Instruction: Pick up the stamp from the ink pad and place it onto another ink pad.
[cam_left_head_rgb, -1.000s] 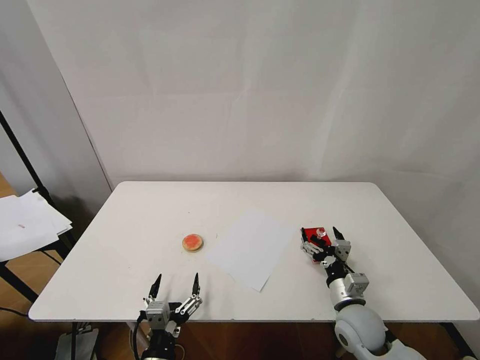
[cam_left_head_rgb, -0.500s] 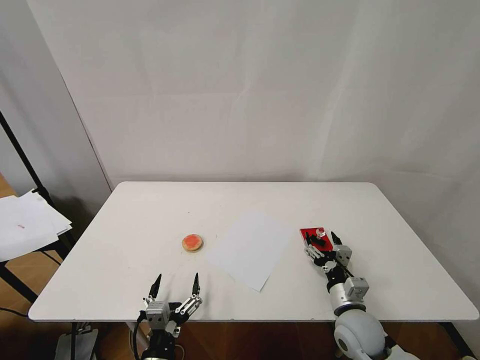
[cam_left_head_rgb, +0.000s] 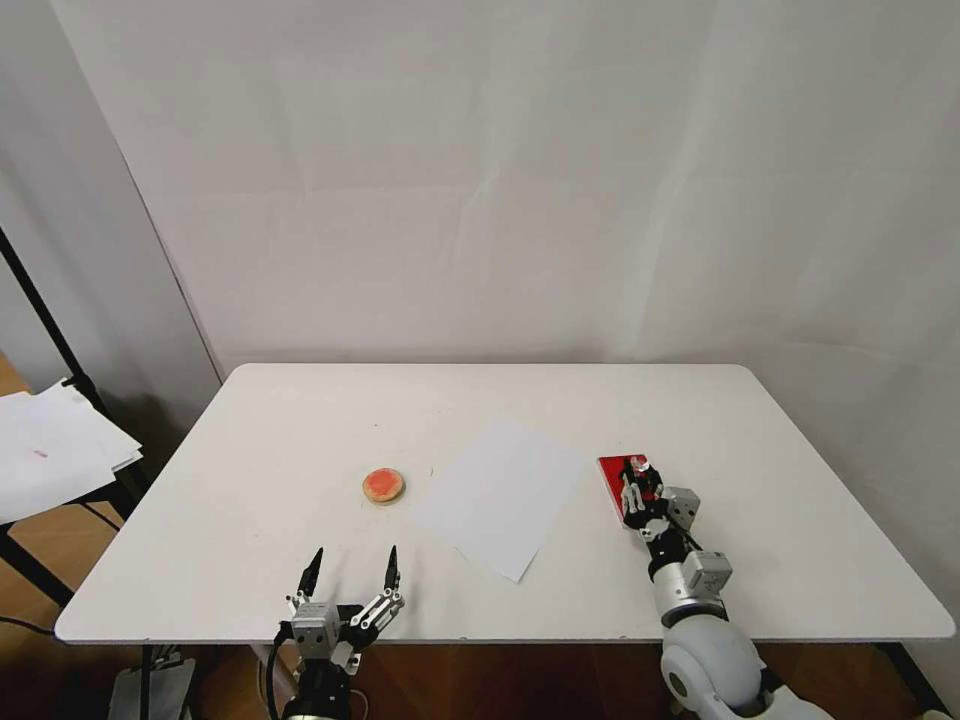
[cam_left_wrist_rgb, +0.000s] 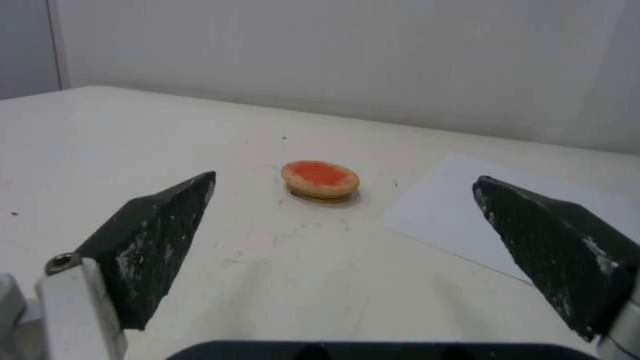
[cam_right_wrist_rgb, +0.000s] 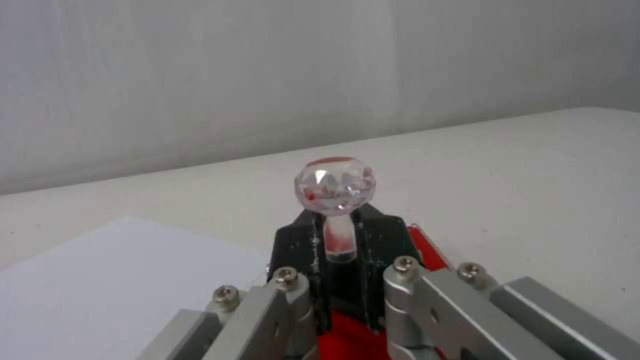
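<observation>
The stamp (cam_left_head_rgb: 638, 464) has a clear faceted knob (cam_right_wrist_rgb: 335, 186) and stands on the red rectangular ink pad (cam_left_head_rgb: 612, 472) at the right of the table. My right gripper (cam_left_head_rgb: 634, 482) is shut on the stamp's stem just below the knob, one black finger (cam_right_wrist_rgb: 301, 246) on each side. Red pad surface (cam_right_wrist_rgb: 348, 334) shows under the fingers. The other ink pad, a small round disc (cam_left_head_rgb: 384, 485) with a tan rim and an orange-red centre (cam_left_wrist_rgb: 321, 178), lies left of centre. My left gripper (cam_left_head_rgb: 350, 572) hovers open at the front edge, its fingers (cam_left_wrist_rgb: 163, 220) pointing toward the disc.
A white paper sheet (cam_left_head_rgb: 500, 495) lies on the white table (cam_left_head_rgb: 300, 420) between the two pads, also seen as the sheet (cam_left_wrist_rgb: 467, 215) beside the disc. A stand with loose papers (cam_left_head_rgb: 55, 450) is off the table's left side. White backdrop walls close in the rear.
The right gripper's fingers, spread wide around the stamp a second ago, have closed in onto it. The left arm has stayed still.
</observation>
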